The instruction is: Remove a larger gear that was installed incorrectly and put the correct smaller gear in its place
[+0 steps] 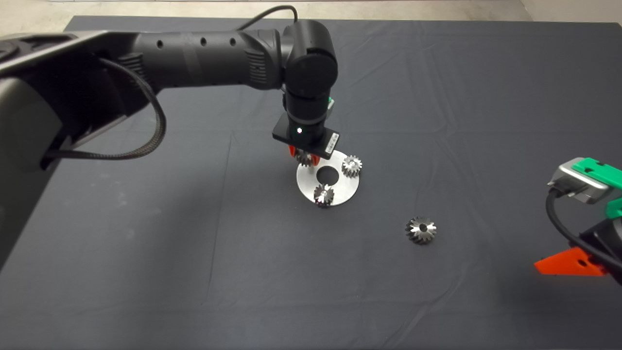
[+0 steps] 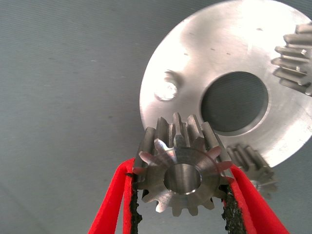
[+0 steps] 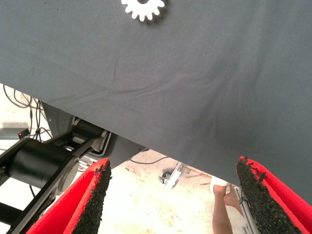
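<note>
Dark cloth covers the whole worktop [image 1: 146, 272], creased in long faint folds, and near its middle sits a round metal plate [image 1: 302, 187] with a wide centre hole. I have the left gripper [image 2: 181, 204] above the plate's far-left rim, its two red fingers [image 2: 113, 200] pinching the smaller gear [image 2: 181, 176] by opposite teeth. Below it in the left wrist view I see a short bright peg [image 2: 166, 91] standing bare on the plate.

To seat the gear well, I judge I must line its bore over that peg and come straight down, releasing only once it sits flat; a tilted gear would likely jam on the peg.

Two matching small gears [image 1: 352, 166] [image 1: 323, 195] already stand on the plate. All are shiny steel with straight teeth; the black pads look coarse and crumbly. The larger gear [image 1: 421, 230], darker with flared teeth and an open hole, lies on the cloth toward the near-right, well apart from the plate.

The right gripper [image 3: 175, 204] waits spread wide at the right edge.
</note>
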